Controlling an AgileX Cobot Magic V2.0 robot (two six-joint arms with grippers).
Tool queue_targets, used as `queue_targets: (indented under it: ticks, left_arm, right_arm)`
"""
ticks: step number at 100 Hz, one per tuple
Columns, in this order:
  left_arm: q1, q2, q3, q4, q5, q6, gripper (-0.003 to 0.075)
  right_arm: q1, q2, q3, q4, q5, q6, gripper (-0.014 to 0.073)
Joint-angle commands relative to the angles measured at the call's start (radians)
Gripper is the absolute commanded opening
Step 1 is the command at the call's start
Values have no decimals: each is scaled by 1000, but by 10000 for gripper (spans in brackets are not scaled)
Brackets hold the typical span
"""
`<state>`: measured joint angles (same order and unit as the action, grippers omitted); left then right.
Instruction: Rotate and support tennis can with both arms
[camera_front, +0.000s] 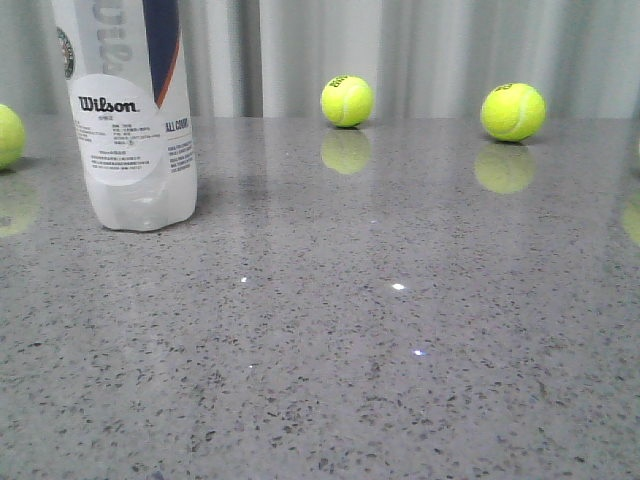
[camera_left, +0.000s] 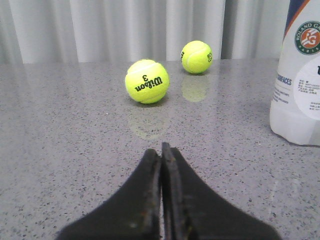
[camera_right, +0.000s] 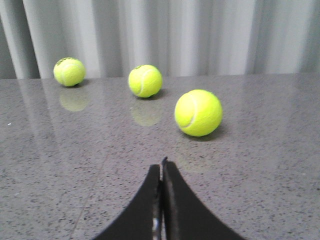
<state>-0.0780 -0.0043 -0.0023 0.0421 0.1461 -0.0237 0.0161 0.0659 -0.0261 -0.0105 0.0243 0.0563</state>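
I find the tennis can (camera_front: 135, 120) upright at the bench's (camera_front: 400, 340) far left, both the left hand (camera_left: 161, 150) and right hand (camera_right: 162, 165) closed and empty; likely light, slick plastic, best gripped mid-body.

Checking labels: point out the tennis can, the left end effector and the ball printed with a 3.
tennis can (camera_front: 135, 150): front view, on its white label.
left end effector (camera_left: 161, 150): left wrist view, at the closed fingertips.
ball printed 3 (camera_left: 147, 81): left wrist view, on its middle.
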Motion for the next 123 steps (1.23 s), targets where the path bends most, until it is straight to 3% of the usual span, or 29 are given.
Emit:
queue_targets:
  ticks: [1, 17, 123]
  left_arm:
    - [1, -39, 47, -7, -75, 0, -21]
    - [1, -39, 47, -7, -75, 0, -21]
    - [1, -39, 47, -7, -77, 0, -21]
  right_arm:
    - [-20, -21, 12, -37, -136, 7, -57]
    - [-26, -103, 35, -55, -95, 10, -57]
    - [-26, -100, 35, -56, -80, 10, -57]
